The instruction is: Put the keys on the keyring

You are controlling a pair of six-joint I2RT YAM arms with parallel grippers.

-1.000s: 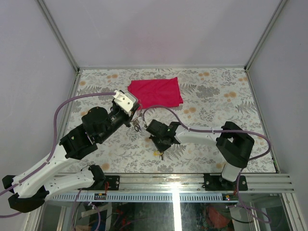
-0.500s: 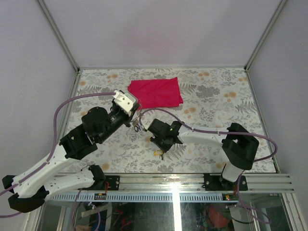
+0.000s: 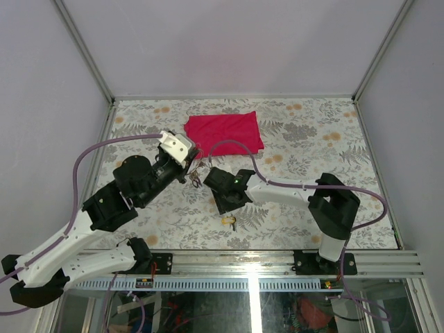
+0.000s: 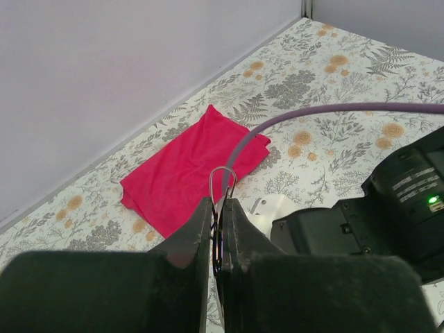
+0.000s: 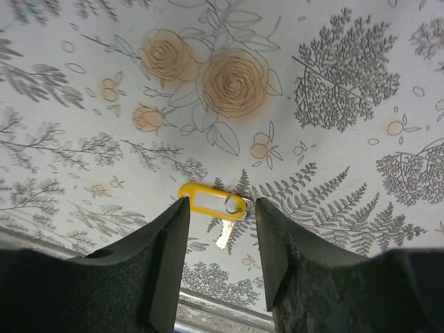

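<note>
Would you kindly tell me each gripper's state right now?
Left gripper: jaws shut on the keyring.
Right gripper: jaws open, holding nothing.

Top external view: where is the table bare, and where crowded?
Free: the far right corner, between the red cloth and the right wall; also the far left strip beside the cloth. Crowded: the middle, where the left gripper, pinching the keyring, meets the open right gripper near the yellow-tagged key.

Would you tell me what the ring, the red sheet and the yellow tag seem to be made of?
The ring looks like thin silver metal wire, with a pale sheen. The red sheet is matte cloth, softly wrinkled. The yellow tag is probably glossy plastic, with a white label window.
</note>
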